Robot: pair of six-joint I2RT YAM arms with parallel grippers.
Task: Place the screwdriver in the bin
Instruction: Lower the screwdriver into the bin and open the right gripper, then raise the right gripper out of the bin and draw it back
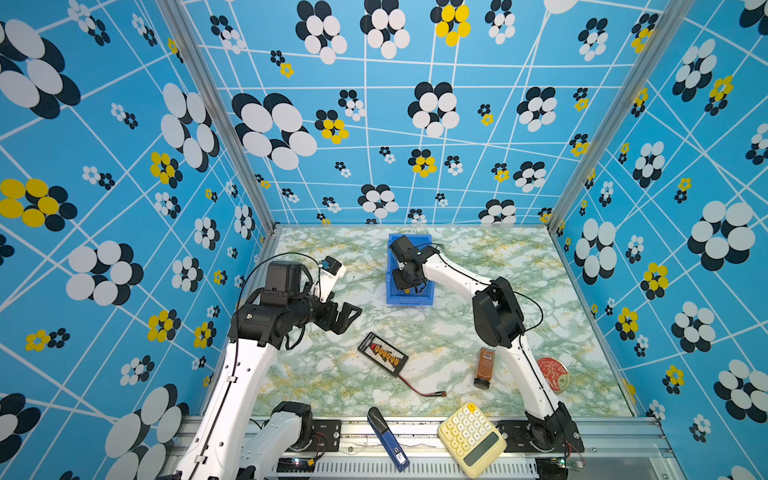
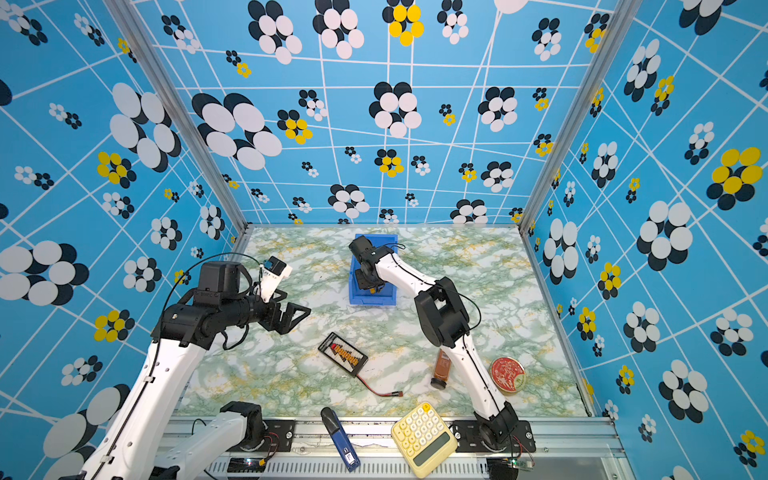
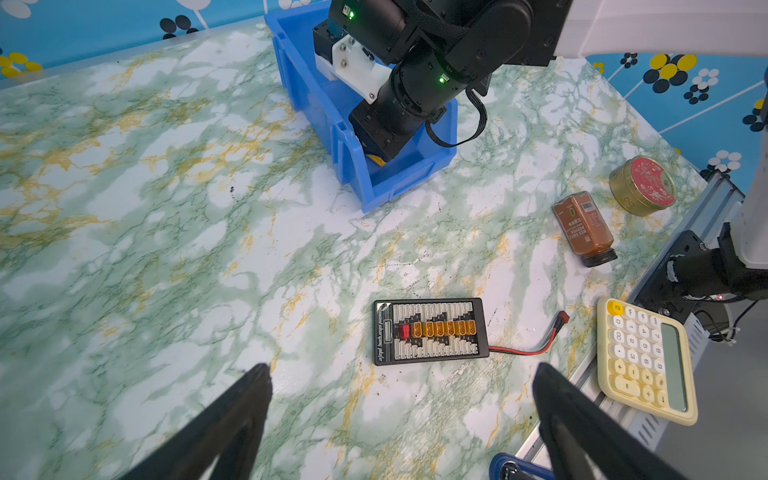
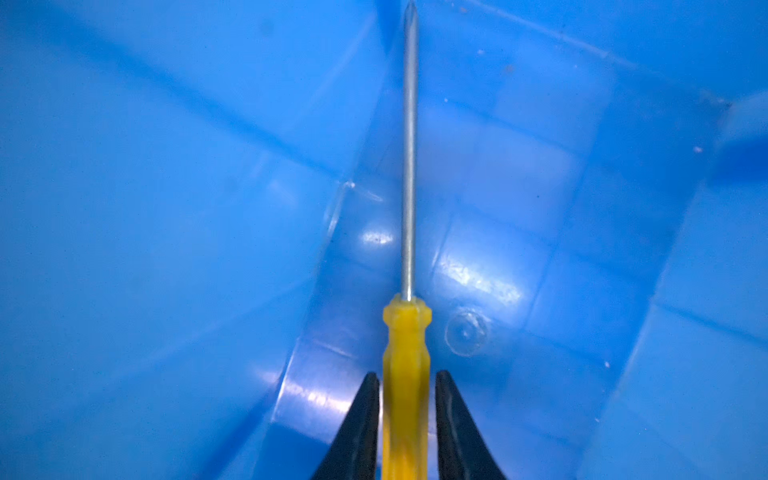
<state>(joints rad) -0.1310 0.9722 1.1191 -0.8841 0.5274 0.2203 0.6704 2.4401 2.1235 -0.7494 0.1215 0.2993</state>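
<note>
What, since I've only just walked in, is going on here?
The right claw is down inside the blue bin with the yellow-handled screwdriver between its jaws. Thin gaps show on either side of the handle, so it does not look clamped. The left claw hangs open and empty above the table, away from the bin.

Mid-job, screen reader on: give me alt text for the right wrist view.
A yellow-handled screwdriver sits between the black fingers of the right gripper, its silver shaft pointing away into the blue bin. The fingers flank the handle closely; whether they grip it is unclear.
</note>
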